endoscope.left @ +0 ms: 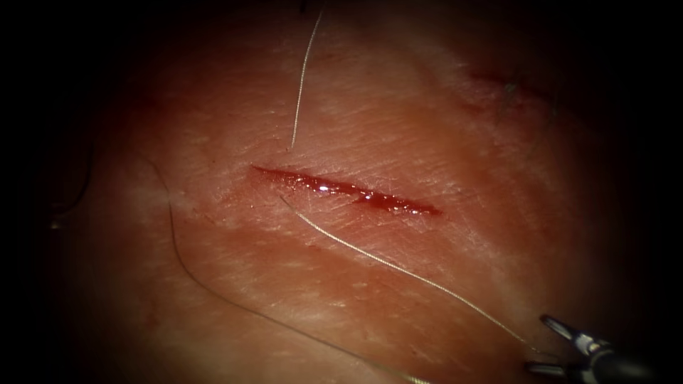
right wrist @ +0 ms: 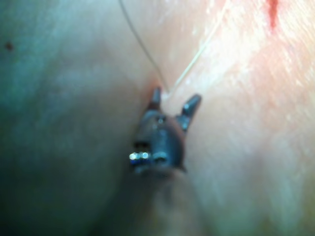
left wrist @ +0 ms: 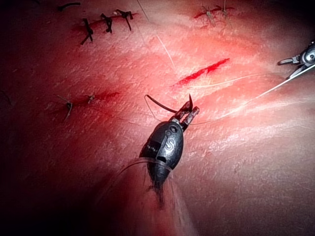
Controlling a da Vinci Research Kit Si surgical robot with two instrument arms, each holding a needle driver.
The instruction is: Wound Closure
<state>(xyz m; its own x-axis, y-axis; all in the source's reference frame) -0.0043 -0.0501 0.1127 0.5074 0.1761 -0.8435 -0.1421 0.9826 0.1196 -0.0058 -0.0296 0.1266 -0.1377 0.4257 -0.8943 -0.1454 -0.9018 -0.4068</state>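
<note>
The cut [endoscope.left: 345, 190] in the tissue [endoscope.left: 398, 284] gapes across the middle of the endoscope view, red fluid [endoscope.left: 377, 199] lying in it, and no stitch is seen closing it. Thread [endoscope.left: 398, 272] emerges just below the cut and runs toward the lower right, where the right tool [endoscope.left: 551, 345] is seen with jaws spread and nothing gripped. In the left wrist view the needle [left wrist: 170, 105] is held near one end by the left tool [left wrist: 187, 115], clear of the tissue. Closure is judged barely begun.

Glossy wet cut [endoscope.left: 345, 190] in matt tissue [endoscope.left: 398, 121]
</note>
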